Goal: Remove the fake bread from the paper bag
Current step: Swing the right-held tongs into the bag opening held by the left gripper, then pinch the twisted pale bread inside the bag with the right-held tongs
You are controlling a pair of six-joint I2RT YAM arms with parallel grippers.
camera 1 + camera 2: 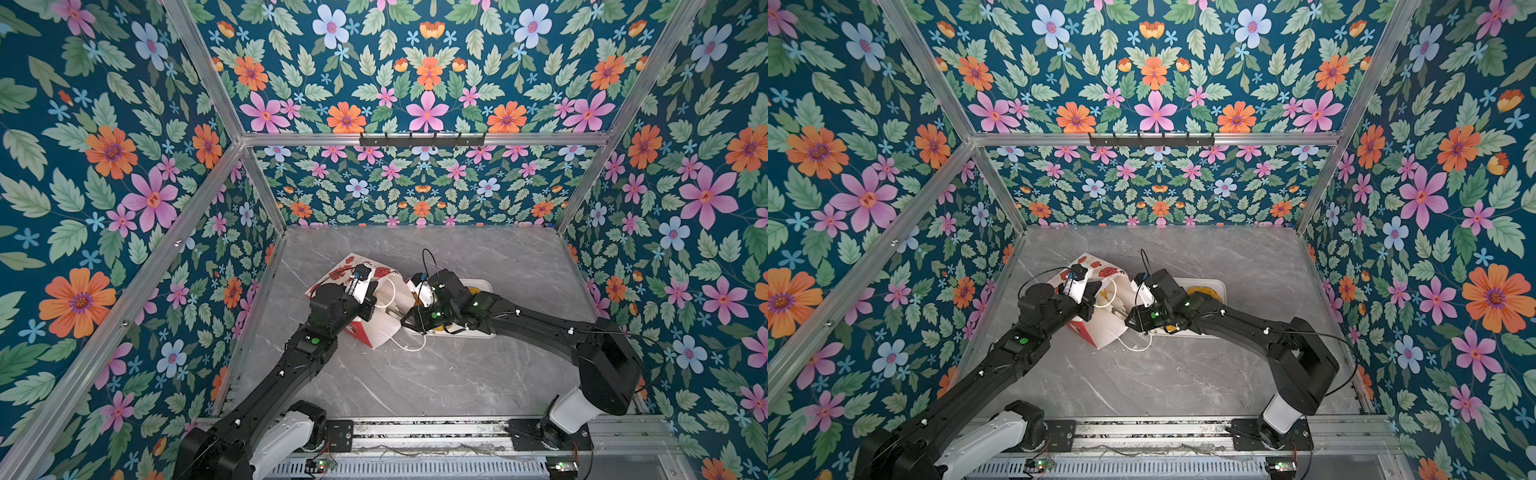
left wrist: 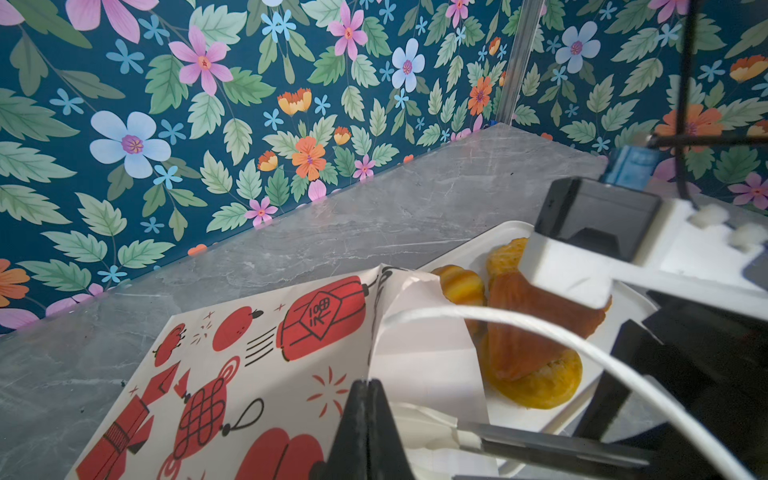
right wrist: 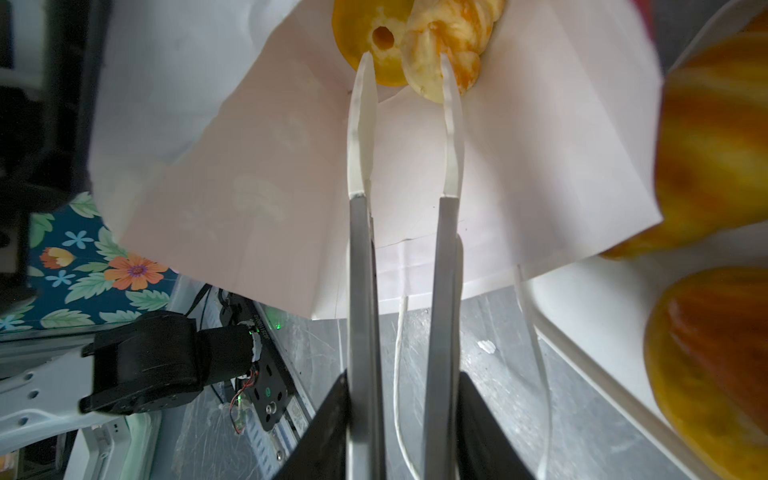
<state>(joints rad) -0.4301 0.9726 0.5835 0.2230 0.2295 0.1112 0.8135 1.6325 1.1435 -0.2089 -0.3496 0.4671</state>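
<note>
In both top views the right arm (image 1: 519,316) covers most of the tray (image 1: 486,286), so the bread (image 1: 1202,291) on it shows only as yellow slivers, and the inside of the bag (image 1: 384,328) is too small to make out. In the right wrist view the bread inside the bag is cut off by the frame edge, the bread on the tray is blurred and cropped, and whether the right gripper (image 3: 406,56) touches any cannot be told. In the left wrist view the left gripper (image 2: 368,386) and the bag run out of frame, and the right arm blocks part of the bread.
</note>
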